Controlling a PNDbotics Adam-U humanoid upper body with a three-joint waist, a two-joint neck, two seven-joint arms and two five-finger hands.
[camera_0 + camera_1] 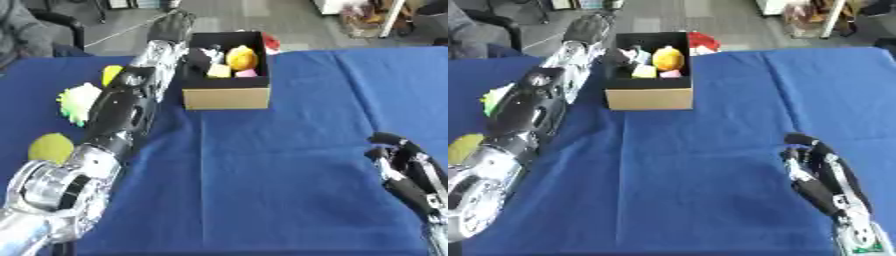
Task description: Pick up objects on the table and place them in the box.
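Reaching far over the surface (pixel 262 165), the left robot hand (pixel 171 25) is seen beside the box (pixel 226 95); its fingers cannot be made out. Yellow and pink objects (pixel 241 57) lie inside already. The right robot hand (pixel 811 160) rests idle, fingers relaxed. A spiky ball (pixel 79 100) remains outside.

L arm (pixel 122 112): big silver shoulder/elbow housing at lower left w/ round polished joint caps, then a glossy black shell mid-arm, then a silver metallic forearm section w/ a small round black fitting. L hand (pixel 171 26): dark grey/black, matte.

R hand (pixel 820 172): black segmented fingers (pixel 802 140), silver metal links showing between segments, pale highlights on the edges. R wrist (pixel 859 240): silver-white, w/ a small green mark near the frame edge.
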